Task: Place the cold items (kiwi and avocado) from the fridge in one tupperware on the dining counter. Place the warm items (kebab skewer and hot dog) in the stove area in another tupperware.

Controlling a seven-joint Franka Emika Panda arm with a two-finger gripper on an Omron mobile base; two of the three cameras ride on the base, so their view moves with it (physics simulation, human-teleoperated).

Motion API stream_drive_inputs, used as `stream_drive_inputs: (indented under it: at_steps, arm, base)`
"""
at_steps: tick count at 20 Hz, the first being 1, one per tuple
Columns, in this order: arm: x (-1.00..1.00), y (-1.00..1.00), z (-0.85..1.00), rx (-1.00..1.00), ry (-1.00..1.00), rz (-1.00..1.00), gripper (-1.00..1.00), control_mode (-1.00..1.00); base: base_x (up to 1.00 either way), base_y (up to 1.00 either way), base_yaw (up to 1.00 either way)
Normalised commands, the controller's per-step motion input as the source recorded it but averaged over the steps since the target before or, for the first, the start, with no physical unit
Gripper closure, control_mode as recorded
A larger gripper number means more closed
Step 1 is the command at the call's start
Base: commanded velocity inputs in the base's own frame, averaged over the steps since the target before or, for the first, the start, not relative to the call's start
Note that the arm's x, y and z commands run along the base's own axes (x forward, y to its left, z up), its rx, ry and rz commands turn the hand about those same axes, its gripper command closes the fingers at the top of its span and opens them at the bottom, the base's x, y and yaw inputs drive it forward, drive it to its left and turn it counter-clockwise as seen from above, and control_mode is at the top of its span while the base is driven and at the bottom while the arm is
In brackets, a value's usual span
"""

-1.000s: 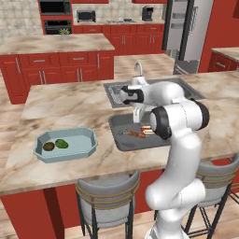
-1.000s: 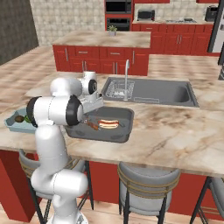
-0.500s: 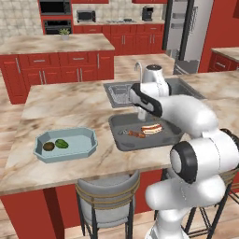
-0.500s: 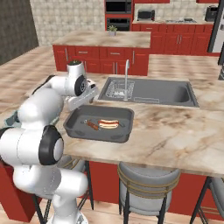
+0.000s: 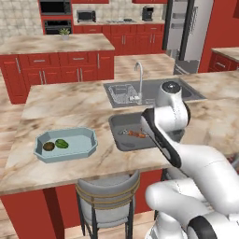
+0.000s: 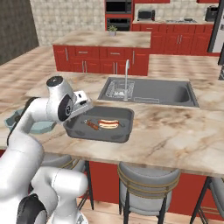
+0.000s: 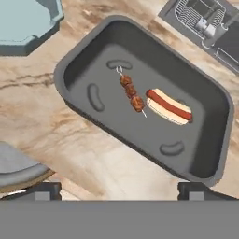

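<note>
- In the hand view, the two dark finger tips of the gripper (image 7: 119, 189) stand far apart at the lower edge of the frame, one at the lower left and one at the lower right; the jaws are spread wide and nothing is between them.
- A grey bar stool (image 5: 108, 198) stands at the bottom centre of the left base view, under the edge of the dining counter (image 5: 56, 107).
- The dark grey tupperware (image 7: 74, 65) lies in the middle of the hand view, on the marble counter, with the gripper above it.
- Inside this container, the kebab skewer (image 7: 130, 95) lies at the centre and the hot dog (image 7: 169, 106) lies just beside it to the right; I cannot tell if they touch.
- In the right base view, the same skewer (image 6: 92, 125) and hot dog (image 6: 108, 124) are in the centre of the frame, right of the hand.
- The light blue tupperware (image 5: 86, 140) sits at the middle left of the left base view, well apart from the dark one.
- It holds the brown kiwi (image 5: 48, 146) and the green avocado (image 5: 61, 144), close together.
- The sink (image 6: 175, 94) with its faucet (image 6: 127, 74) is behind the dark container, at the upper centre of the right base view.
</note>
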Motion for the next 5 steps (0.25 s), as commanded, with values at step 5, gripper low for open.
stream_drive_inputs:
  at_steps: [5]
  arm:
    - [-0.57, -0.2, 0.19, 0.26, 0.4, -0.55, -1.0, -1.0]
  base:
    - [0.0, 0.0, 0.0]
